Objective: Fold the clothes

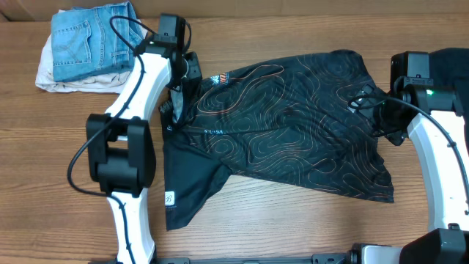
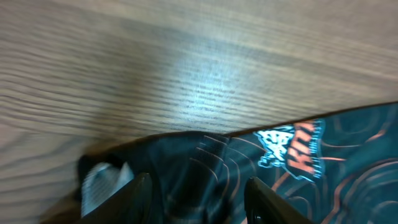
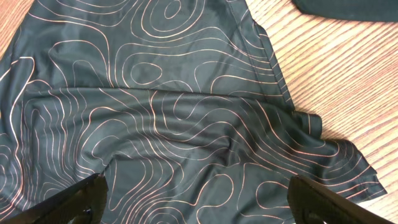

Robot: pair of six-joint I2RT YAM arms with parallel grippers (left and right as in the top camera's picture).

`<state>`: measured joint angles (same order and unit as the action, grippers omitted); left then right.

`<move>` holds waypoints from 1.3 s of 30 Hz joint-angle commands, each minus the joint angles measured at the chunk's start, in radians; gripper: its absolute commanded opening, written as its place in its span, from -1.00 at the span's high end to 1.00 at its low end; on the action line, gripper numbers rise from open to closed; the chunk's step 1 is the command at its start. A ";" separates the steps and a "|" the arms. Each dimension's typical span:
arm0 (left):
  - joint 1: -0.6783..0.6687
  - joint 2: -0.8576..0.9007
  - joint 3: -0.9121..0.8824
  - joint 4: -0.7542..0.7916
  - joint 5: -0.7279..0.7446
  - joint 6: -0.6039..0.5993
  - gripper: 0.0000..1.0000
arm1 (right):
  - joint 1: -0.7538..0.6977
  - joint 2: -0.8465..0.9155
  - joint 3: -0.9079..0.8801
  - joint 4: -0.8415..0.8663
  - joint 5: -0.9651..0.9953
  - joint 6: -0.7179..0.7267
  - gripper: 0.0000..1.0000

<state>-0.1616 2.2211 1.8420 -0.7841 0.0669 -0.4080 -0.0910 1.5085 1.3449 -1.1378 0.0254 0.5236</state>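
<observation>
The clothes, a black jersey (image 1: 293, 139) with orange contour lines, lie spread and rumpled across the middle of the wooden table. My left gripper (image 1: 192, 70) hovers at its upper-left collar edge, near the logo (image 2: 295, 149). In the blurred left wrist view, the left gripper (image 2: 198, 199) has its jaws apart with dark cloth (image 2: 186, 162) lying between them. My right gripper (image 1: 374, 110) is over the jersey's right side. In the right wrist view, the right gripper (image 3: 198, 199) stands wide open above the fabric (image 3: 161, 106), gripping nothing.
A folded pair of blue jeans (image 1: 91, 40) rests on a pale cloth (image 1: 47, 73) at the back left corner. A dark item (image 3: 348, 9) lies past the jersey's edge in the right wrist view. Bare wood (image 1: 293, 220) shows in front of the jersey.
</observation>
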 commanded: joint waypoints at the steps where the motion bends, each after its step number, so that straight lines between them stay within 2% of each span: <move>1: 0.006 0.065 0.021 0.008 0.039 0.015 -0.04 | -0.004 0.001 -0.004 0.000 -0.003 0.000 -0.92; 7: 0.006 0.114 0.021 0.040 0.037 0.020 -0.13 | -0.004 0.001 -0.004 -0.002 -0.003 0.000 -0.92; 12: 0.003 0.114 0.019 0.041 0.037 0.021 -0.12 | -0.004 0.001 -0.004 -0.004 -0.006 0.000 -0.92; 13: 0.002 0.114 0.019 0.040 0.037 0.022 -0.03 | -0.004 0.001 -0.004 -0.005 -0.006 0.000 -0.92; 16: -0.004 0.114 0.019 0.029 0.037 0.024 0.40 | -0.004 0.001 -0.004 -0.005 -0.006 0.000 -0.92; 17: -0.006 0.114 0.019 0.026 0.037 0.024 0.70 | -0.004 0.001 -0.004 -0.008 -0.006 0.000 -0.92; 18: -0.010 0.114 0.019 0.025 0.037 0.025 0.90 | -0.004 0.001 -0.004 -0.010 -0.005 0.000 -0.92; 19: -0.013 0.114 0.020 0.023 0.038 0.028 0.92 | -0.004 0.001 -0.004 -0.012 -0.005 0.000 -0.92; 24: -0.023 0.058 0.038 -0.087 0.031 0.027 0.92 | -0.004 0.001 -0.004 -0.021 -0.005 -0.004 -0.92; 29: -0.046 -0.085 0.047 -0.287 0.068 0.026 0.92 | -0.004 0.001 -0.004 -0.019 -0.005 -0.004 -0.92; 32: -0.097 -0.132 0.047 -0.443 0.065 0.007 0.92 | -0.004 0.001 -0.004 -0.018 -0.005 -0.004 -0.92; 37: -0.217 -0.114 0.019 -0.644 0.061 -0.023 0.92 | -0.004 0.001 -0.004 -0.022 -0.005 -0.004 -0.92; 38: -0.245 -0.113 0.003 -0.652 0.061 -0.022 0.85 | -0.004 0.001 -0.004 -0.023 -0.005 -0.004 -0.92; 39: -0.275 -0.113 -0.012 -0.659 0.060 -0.022 0.69 | -0.004 0.001 -0.004 -0.023 -0.005 -0.004 -0.92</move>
<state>-0.3676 2.0933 1.8626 -1.4246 0.1204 -0.4141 -0.0910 1.5085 1.3449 -1.1618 0.0250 0.5228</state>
